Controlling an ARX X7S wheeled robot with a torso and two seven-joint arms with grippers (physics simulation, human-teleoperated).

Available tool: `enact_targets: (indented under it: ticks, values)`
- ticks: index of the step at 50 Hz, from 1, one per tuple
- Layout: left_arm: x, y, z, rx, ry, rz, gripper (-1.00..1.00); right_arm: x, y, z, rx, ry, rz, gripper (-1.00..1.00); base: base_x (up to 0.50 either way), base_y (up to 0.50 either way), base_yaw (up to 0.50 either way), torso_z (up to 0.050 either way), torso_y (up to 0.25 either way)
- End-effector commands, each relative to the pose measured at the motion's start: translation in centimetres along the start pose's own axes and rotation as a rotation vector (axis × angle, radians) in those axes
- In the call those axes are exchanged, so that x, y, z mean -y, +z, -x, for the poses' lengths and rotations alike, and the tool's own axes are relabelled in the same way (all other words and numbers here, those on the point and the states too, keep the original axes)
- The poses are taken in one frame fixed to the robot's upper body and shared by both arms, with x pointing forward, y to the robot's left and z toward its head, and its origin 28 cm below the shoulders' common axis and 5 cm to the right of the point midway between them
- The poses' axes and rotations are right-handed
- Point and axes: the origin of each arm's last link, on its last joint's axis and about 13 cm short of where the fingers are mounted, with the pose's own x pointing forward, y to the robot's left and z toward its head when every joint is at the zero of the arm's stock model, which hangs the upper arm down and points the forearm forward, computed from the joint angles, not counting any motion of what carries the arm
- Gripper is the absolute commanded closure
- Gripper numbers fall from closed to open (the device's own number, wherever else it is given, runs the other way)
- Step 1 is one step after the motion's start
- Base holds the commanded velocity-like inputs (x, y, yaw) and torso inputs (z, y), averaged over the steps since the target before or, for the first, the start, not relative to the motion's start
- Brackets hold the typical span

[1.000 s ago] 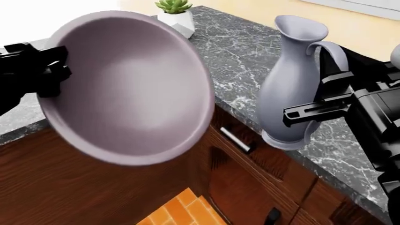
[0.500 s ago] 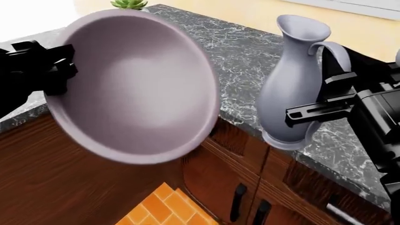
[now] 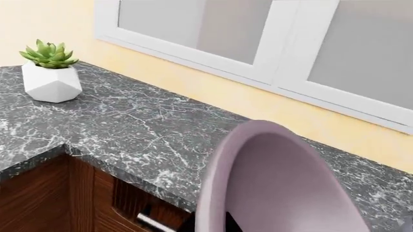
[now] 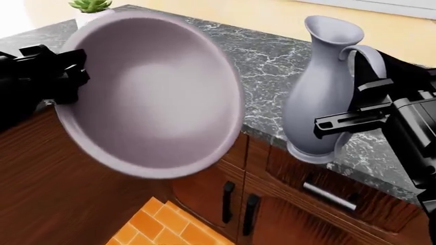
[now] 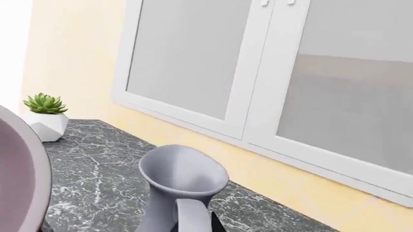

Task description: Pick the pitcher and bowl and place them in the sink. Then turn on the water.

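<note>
My left gripper [image 4: 69,76] is shut on the rim of the mauve-grey bowl [image 4: 156,92]. It holds the bowl tilted on edge in the air, in front of the counter, with the inside facing the head camera. The bowl also fills the near part of the left wrist view [image 3: 277,183]. My right gripper [image 4: 348,118] is shut on the lavender-grey pitcher [image 4: 319,97] near its looped handle. The pitcher is upright, just above the counter edge. Its flared spout shows in the right wrist view [image 5: 184,176]. The sink is out of view.
A dark marble counter [image 4: 272,56] runs along a yellow wall under white windows [image 3: 258,34]. A succulent in a white pot [image 4: 89,7] stands at the far left corner. Wooden cabinets [image 4: 204,199] with black handles, a drawer handle [image 4: 327,196] and orange floor tiles [image 4: 153,227] lie below.
The counter, plant and cabinets have slid left in the head view, bringing more cabinet doors into sight. Bowl and pitcher stay held in the same places relative to my arms.
</note>
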Motion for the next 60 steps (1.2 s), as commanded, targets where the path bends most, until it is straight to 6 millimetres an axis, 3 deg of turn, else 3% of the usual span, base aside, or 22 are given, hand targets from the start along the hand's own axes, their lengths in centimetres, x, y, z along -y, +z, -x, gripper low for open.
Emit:
enact_targets:
  ticks: [1, 60]
  values:
    - [-0.02, 0.07, -0.06, 0.012, -0.001, 0.010, 1.00, 0.25, 0.26, -0.09, 0.025, -0.028, 0.002, 1.00, -0.11, 0.17, -0.50, 0.000, 0.000]
    - [-0.04, -0.53, -0.31, 0.009, -0.021, 0.031, 1.00, 0.28, 0.34, -0.03, 0.028, -0.026, -0.005, 1.00, -0.08, 0.19, -0.50, 0.000, 0.001]
